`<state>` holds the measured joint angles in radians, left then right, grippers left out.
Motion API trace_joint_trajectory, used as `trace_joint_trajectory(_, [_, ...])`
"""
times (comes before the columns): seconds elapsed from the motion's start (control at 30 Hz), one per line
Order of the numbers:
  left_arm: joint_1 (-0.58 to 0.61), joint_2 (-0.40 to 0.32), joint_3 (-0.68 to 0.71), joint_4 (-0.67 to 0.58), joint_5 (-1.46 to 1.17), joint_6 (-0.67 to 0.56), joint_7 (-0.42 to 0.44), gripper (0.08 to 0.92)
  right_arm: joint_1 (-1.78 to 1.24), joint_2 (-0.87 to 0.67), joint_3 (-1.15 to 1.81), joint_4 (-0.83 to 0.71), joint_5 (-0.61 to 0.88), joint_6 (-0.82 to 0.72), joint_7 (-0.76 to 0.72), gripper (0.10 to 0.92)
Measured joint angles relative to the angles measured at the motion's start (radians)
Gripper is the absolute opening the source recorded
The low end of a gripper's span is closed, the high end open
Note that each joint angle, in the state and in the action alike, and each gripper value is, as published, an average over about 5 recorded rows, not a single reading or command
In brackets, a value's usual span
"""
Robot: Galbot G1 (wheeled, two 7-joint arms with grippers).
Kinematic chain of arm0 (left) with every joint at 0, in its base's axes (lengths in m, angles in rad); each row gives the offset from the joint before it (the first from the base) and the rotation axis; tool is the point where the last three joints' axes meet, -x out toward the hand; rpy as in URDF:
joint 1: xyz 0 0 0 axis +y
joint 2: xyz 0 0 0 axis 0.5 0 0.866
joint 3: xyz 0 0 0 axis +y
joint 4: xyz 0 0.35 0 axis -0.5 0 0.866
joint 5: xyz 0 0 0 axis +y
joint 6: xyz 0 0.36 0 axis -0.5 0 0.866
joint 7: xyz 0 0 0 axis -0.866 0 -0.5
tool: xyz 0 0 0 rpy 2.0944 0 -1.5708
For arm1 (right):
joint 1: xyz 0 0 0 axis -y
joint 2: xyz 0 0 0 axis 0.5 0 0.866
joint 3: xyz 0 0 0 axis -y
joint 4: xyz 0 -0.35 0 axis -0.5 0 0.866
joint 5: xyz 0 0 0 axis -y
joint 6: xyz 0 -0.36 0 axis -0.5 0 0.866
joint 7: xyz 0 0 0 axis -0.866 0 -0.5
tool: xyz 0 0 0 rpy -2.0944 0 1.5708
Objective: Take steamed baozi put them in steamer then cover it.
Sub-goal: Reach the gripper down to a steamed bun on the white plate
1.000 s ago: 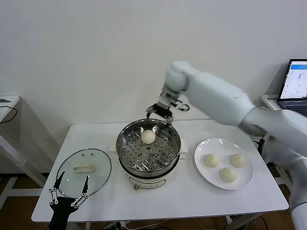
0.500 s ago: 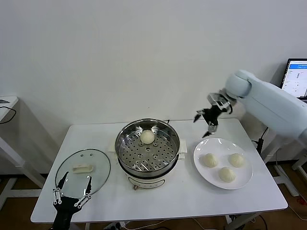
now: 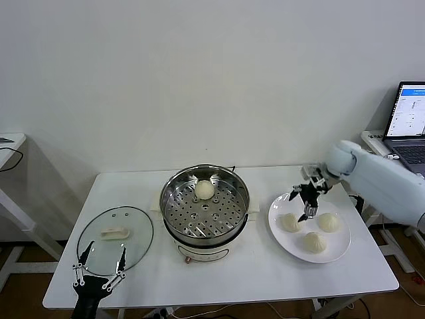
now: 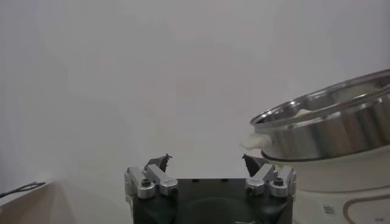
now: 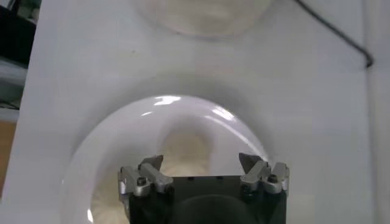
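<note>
At lower left of the head view the left pincer [image 3: 98, 274] waits, fingers apart, at the near rim of the cover [image 3: 115, 231]. Centre frame, the steamer [image 3: 205, 199] holds one baozi [image 3: 204, 189]. At right, the right pincer [image 3: 307, 201], spread wide and empty, hovers over the plate [image 3: 335, 251]; the nearest bun [image 3: 290, 222] lies just below it, so this arm is closer.

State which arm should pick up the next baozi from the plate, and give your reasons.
Right. The right gripper hangs open directly over the plate, just above the nearest baozi. The left gripper sits open at the table's front edge by the glass cover, across the steamer from the plate.
</note>
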<state>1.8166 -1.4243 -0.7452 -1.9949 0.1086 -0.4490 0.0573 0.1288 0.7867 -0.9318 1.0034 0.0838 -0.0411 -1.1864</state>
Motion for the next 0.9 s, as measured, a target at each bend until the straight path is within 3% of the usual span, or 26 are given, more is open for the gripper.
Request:
trace_joint_trajectory(0.47, [0.002,-0.003,-0.01,0.0,0.002,-0.004,-0.001,0.823,-0.072,0.043,0.022,-0.053,-0.042,-0.001,0.066,0.82])
trace_joint_trajectory(0.73, [0.001,-0.004,-0.01,0.002,0.002,-0.007,-0.002,0.823,-0.078,0.052,0.023,-0.053,-0.059,-0.002,0.081,0.696])
trace_joint_trajectory(0.9, [-0.002,-0.002,-0.007,0.001,0.001,-0.006,-0.002,0.823,-0.059,0.049,0.027,-0.036,-0.076,0.003,0.073,0.674])
